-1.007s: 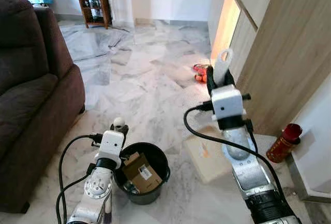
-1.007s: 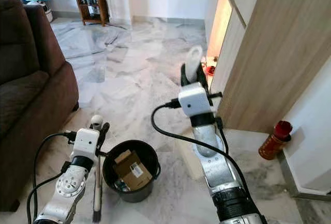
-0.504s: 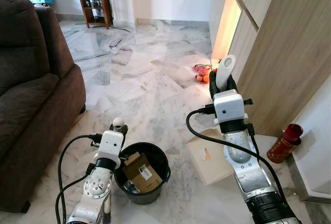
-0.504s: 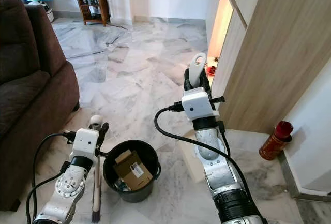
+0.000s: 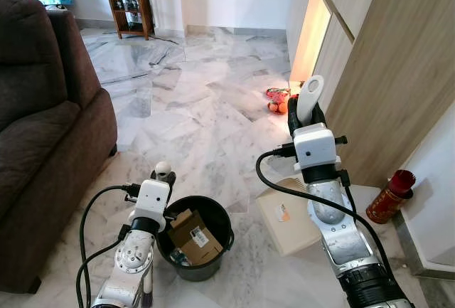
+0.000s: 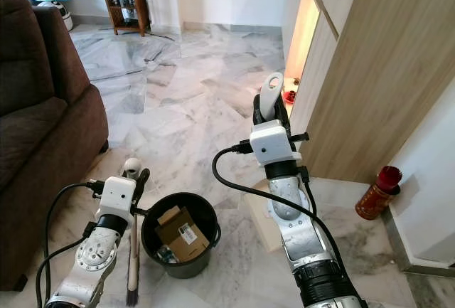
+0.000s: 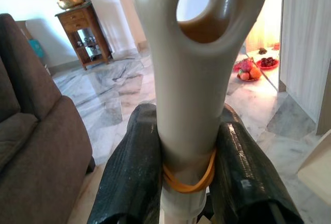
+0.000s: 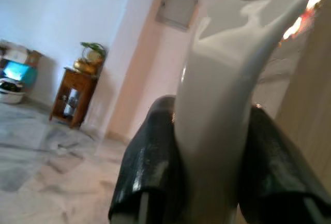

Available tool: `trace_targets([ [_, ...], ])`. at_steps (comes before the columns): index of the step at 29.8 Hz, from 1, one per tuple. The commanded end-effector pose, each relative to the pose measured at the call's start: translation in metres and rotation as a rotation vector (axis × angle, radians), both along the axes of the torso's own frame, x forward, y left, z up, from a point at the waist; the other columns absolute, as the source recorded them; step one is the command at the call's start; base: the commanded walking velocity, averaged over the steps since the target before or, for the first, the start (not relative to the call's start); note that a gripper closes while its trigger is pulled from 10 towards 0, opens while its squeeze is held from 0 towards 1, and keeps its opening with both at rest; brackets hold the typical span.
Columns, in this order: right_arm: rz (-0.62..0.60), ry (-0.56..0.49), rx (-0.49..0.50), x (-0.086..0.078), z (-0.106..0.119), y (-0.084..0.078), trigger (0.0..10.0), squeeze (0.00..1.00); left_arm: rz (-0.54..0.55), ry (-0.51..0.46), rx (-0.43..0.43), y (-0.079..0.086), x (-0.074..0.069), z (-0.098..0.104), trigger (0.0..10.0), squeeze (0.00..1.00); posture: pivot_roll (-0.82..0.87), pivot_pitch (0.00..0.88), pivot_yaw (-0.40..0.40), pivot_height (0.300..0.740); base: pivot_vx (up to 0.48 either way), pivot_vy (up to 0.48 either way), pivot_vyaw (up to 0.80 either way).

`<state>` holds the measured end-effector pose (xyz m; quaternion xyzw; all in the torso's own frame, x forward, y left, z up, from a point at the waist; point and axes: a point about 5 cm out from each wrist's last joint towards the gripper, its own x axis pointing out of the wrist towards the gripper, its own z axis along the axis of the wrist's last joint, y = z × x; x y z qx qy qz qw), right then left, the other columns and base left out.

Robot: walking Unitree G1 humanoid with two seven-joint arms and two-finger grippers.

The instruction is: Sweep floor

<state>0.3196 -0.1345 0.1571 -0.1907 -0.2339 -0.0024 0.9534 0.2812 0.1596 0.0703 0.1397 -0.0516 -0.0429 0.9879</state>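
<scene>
My left gripper [image 7: 187,177] is clamped on the brush handle [image 7: 194,79], bristles down beside the black bin [image 5: 195,237]. My right gripper [image 8: 207,167] grips the dustpan handle [image 5: 309,98], its pan [image 5: 288,215] probably resting on the floor. I judge sweeping is about to start; next, draw debris toward the pan.

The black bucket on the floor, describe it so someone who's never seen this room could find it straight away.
Start at the dark brown sofa on the robot's left. On the marble floor just off its near corner, beside the left pincer, stands the black bucket. It is the round container with a cardboard box inside.
</scene>
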Motion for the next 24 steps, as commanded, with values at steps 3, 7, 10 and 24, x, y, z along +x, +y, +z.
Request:
trace_targets([
  [3,-0.096,0.143,0.082,-0.003,-0.037,-0.022,10.0,0.0,-0.002,-0.066,0.018,0.006,-0.001,0.013,10.0,0.0,0.11,0.0,0.009,0.74,0.0,0.0,0.0],
  [7,-0.114,0.162,0.081,-0.004,-0.042,-0.025,10.0,0.0,-0.004,-0.067,0.019,0.006,-0.001,0.012,10.0,0.0,0.11,0.0,0.009,0.74,0.0,0.0,0.0],
  [10,-0.125,0.169,0.083,-0.004,-0.047,-0.027,10.0,0.0,-0.005,-0.067,0.019,0.006,-0.001,0.013,10.0,0.0,0.11,0.0,0.009,0.74,0.0,0.0,0.0],
  [24,-0.149,0.196,0.17,-0.004,-0.057,-0.034,10.0,0.0,-0.014,-0.069,0.01,0.005,-0.004,0.014,10.0,0.0,0.11,0.0,0.012,0.74,0.0,0.0,0.0],
])
